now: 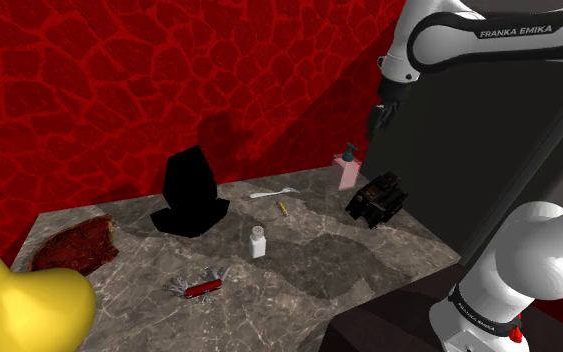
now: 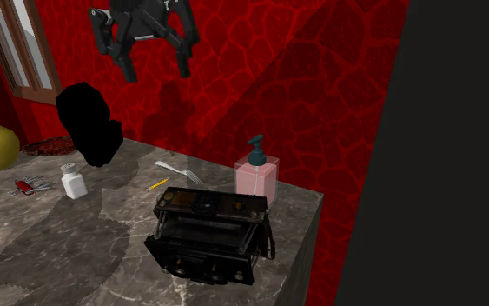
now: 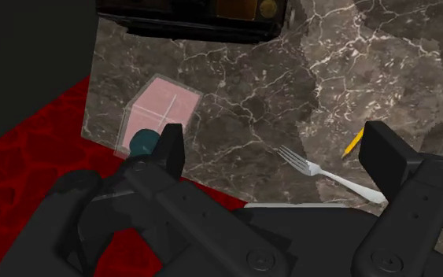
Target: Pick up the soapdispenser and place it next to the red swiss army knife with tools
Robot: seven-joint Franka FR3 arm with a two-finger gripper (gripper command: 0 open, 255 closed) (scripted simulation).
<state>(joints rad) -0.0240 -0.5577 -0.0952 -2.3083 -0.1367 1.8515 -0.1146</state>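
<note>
Gripper (image 3: 278, 148): fingers (image 3: 171, 146) spread, empty, high over dispenser (image 3: 163, 106). Risk: off-centre descent (one finger lines up with pump (image 3: 142, 142)) may topple it.

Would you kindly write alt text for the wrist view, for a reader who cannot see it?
The open gripper hangs above a marbled counter, one finger over a pink soap dispenser, the other near a fork and a small yellow stick; a black appliance lies beyond.
</note>
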